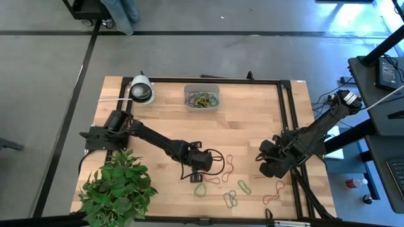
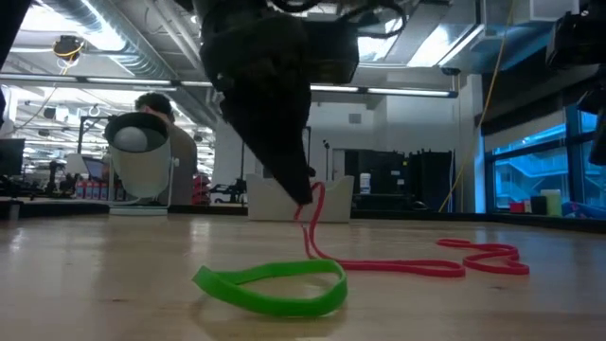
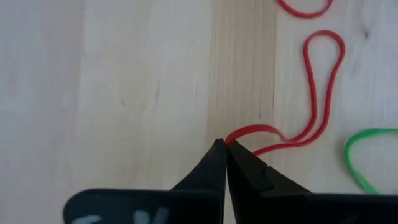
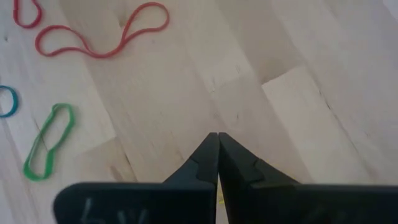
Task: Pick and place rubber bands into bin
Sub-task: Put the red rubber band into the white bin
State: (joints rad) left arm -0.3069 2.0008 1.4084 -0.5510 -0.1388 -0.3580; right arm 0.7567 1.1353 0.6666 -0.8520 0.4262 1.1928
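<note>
Closed right tool [image 4: 217,138] above wood, rubber bands [image 4: 102,34] beyond

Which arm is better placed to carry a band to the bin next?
Left. Its gripper is already shut on a red rubber band, nearer the bin. The right gripper is shut on nothing, parked at the table's right edge.

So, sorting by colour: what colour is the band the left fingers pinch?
Red band, clearest in the left wrist view.

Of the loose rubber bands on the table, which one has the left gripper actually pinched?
The long red band: one end is clamped between the shut left gripper. The green band beside it lies untouched.
</note>
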